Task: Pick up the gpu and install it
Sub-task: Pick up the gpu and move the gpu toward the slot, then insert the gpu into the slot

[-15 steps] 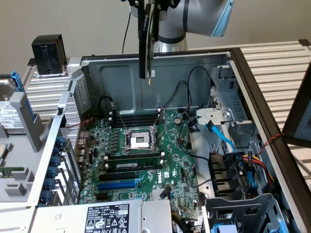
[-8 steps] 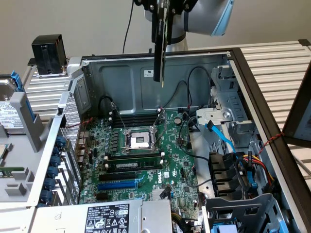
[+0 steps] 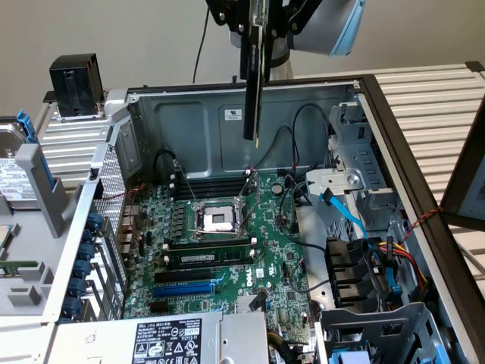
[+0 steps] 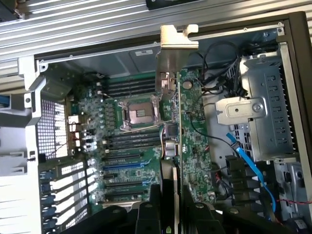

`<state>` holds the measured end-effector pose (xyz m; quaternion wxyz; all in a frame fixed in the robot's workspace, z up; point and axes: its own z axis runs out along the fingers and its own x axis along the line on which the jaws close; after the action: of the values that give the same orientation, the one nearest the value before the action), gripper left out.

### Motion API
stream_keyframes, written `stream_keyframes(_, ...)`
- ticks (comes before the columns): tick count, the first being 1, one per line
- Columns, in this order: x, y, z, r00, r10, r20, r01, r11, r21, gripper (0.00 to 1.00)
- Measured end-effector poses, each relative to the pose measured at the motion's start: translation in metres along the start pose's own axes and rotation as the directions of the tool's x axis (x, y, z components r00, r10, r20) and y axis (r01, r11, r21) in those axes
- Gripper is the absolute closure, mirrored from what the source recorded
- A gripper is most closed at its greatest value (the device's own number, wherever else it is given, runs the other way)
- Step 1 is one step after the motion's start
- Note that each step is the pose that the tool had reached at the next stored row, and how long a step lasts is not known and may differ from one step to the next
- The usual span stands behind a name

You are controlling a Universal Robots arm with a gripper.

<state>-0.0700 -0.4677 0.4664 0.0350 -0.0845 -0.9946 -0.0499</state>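
GPU card [image 3: 252, 91], a thin flat rectangle with a black shroud on a green circuit board, is held upright and edge-on in the black gripper [image 3: 256, 38] above the open grey metal computer case [image 3: 189, 121]. The fingers are clamped against its two flat faces at the upper end. The lower end hangs free, apart from the green motherboard [image 3: 227, 250] lying in the case. In the wrist view the GPU card [image 4: 171, 73] is seen along its thin edge, with its silver metal bracket at the far end and the gripper [image 4: 168, 207] closed on the near end. Below it the square silver processor socket [image 4: 139, 114] and a long blue expansion slot [image 4: 129, 165] are seen. A black boxy block [image 3: 74, 83] stands outside the case, at the exterior view's left, well apart from the card.
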Motion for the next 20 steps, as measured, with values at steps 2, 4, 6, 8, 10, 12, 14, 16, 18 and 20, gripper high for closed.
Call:
stream_keyframes(2,-0.001,-0.0002,0.003,1.0,-0.001,-0.0007,0.001,1.0,-0.0029,0.73)
stream_keyframes(4,-0.001,-0.0005,0.0065,1.0,-0.002,-0.0012,0.002,1.0,-0.0058,0.73)
stream_keyframes(6,-0.002,-0.0008,0.0099,1.0,-0.004,-0.0017,0.004,1.0,-0.0074,0.73)
stream_keyframes(8,-0.002,-0.0011,0.0135,1.0,-0.005,-0.002,0.005,1.0,-0.0087,0.73)
stream_keyframes(10,-0.002,-0.0015,0.0171,1.0,-0.005,-0.0023,0.005,0.9999,-0.0104,0.73)
stream_keyframes(12,-0.003,-0.0018,0.0204,1.0,-0.006,-0.003,0.006,0.9999,-0.0149,0.73)
stream_keyframes(14,-0.003,-0.002,0.0232,1.0,-0.007,-0.0038,0.007,0.9998,-0.019,0.73)
stream_keyframes(16,-0.003,-0.0022,0.0251,0.9996,-0.026,-0.0059,0.026,0.9995,-0.02,0.73)
stream_keyframes(18,-0.003,-0.0023,0.0264,0.998,-0.062,-0.0096,0.061,0.9979,-0.0211,0.73)
stream_keyframes(20,-0.003,-0.0024,0.0277,0.995,-0.099,-0.0134,0.098,0.9949,-0.0218,0.73)
